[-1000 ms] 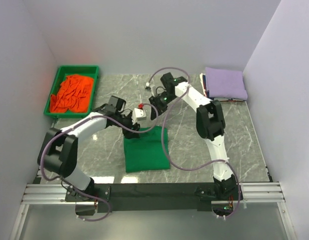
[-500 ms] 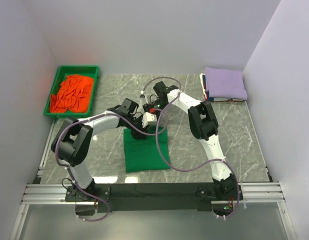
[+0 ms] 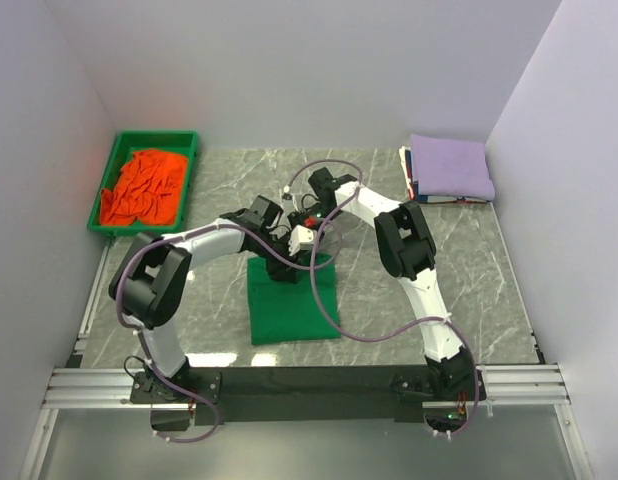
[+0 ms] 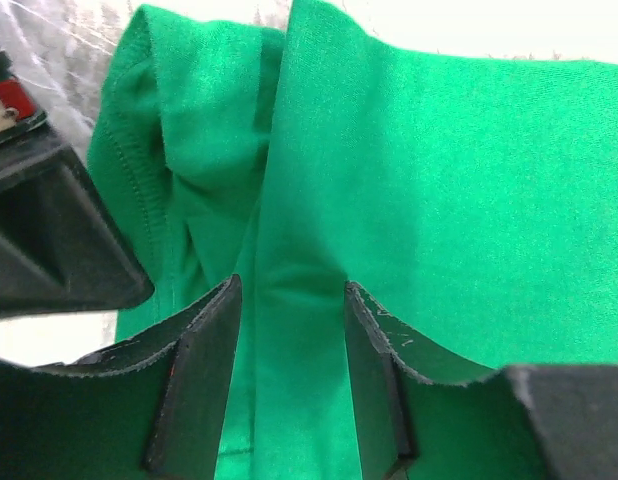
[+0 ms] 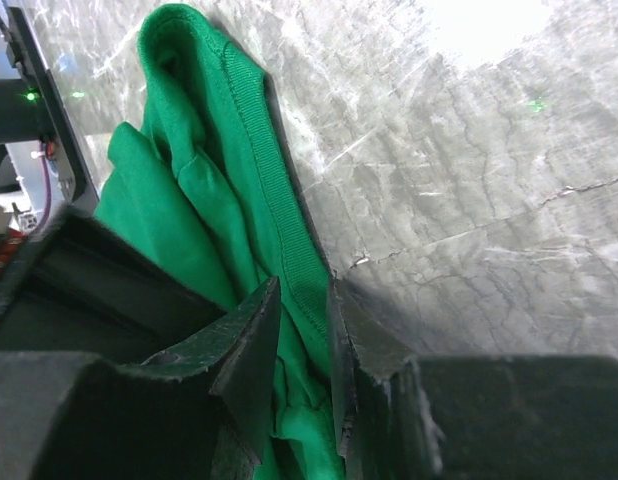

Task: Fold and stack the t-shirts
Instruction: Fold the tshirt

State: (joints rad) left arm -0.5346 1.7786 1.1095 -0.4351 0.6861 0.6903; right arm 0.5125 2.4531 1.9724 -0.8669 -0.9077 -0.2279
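Observation:
A bright green t-shirt [image 3: 294, 300] lies folded into a rectangle on the marble table, near the middle front. Both grippers meet at its far edge. My left gripper [image 3: 287, 262] straddles a raised fold of the green cloth [image 4: 409, 180], its fingers [image 4: 204, 380] part open around it. My right gripper [image 3: 317, 252] is shut on the shirt's ribbed edge [image 5: 274, 190], low against the table. An orange t-shirt [image 3: 141, 187] lies crumpled in the tray. A lavender t-shirt [image 3: 449, 165] lies folded on top of a stack at the back right.
A green plastic tray [image 3: 154, 135] stands at the back left. The stack under the lavender shirt shows white and dark edges [image 3: 409, 175]. White walls close in the left, back and right. Purple cables [image 3: 329, 300] loop over the green shirt.
My left gripper has moved right, and my right gripper has come forward and left. Both have come down onto the green t-shirt's far edge.

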